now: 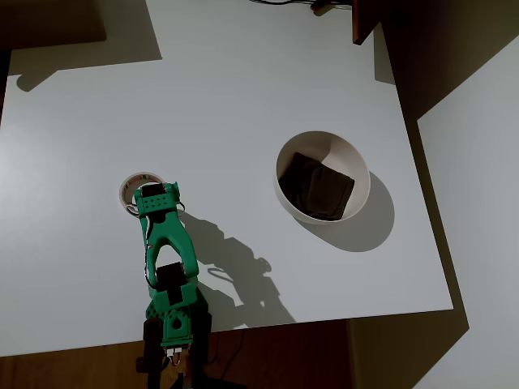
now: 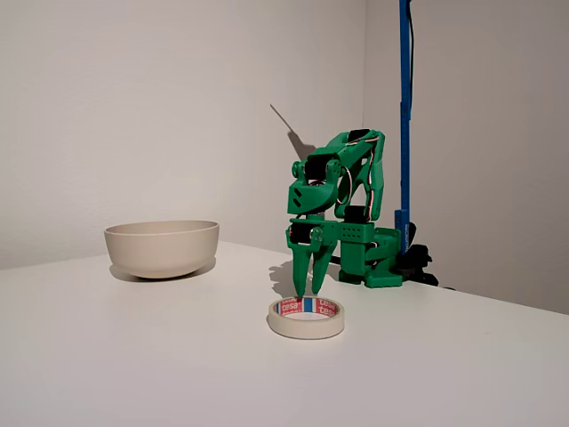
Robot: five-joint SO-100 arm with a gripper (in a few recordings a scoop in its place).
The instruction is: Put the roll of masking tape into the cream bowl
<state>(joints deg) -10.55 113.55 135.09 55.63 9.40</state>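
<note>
The roll of masking tape (image 1: pixel 126 191) lies flat on the white table at the left; in the fixed view the roll of masking tape (image 2: pixel 306 318) shows red and blue print on its inner core. My green gripper (image 1: pixel 156 198) points straight down over the roll's right part. In the fixed view the gripper (image 2: pixel 308 291) has its tips just above the ring's far rim, a narrow gap between the fingers and nothing held. The cream bowl (image 1: pixel 345 151) stands well to the right, with dark brown square pieces (image 1: pixel 318 186) inside. The cream bowl (image 2: pixel 162 248) is at the left in the fixed view.
The white table (image 1: pixel 243 81) ends close behind the arm's base (image 1: pixel 173 324) and just right of the bowl. A blue upright post (image 2: pixel 404 116) stands behind the arm. A dark object (image 1: pixel 365 20) sits at the far table edge.
</note>
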